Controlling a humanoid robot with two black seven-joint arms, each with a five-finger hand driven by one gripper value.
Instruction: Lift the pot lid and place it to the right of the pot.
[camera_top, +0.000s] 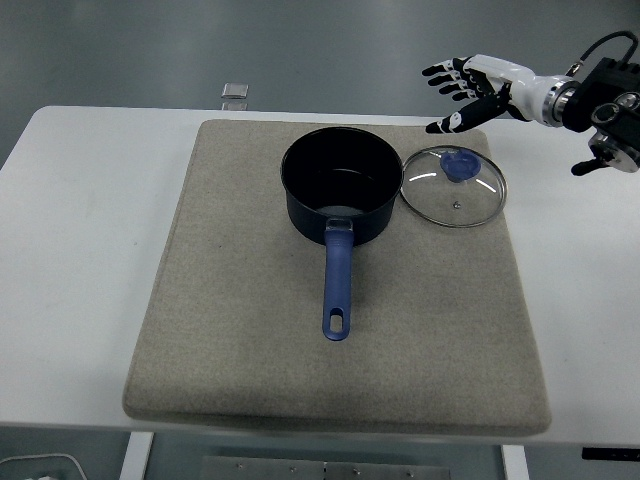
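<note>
I see my right robot hand (466, 82) up in the air with its fingers (440, 72) spread apart, holding nothing. The pot lid (454, 186) lies flat just below and in front of that robot hand, on the grey mat (250, 370). Its blue knob (460, 165) points up, so I think it sits steady. The pot (341, 198) stands open, further to the left of the robot hand, its rim very close to the lid. The lid is to the right of the pot, so I think the job is done. The mat covers the white surface (80, 250) and keeps things from sliding. My left robot hand is out of sight
</note>
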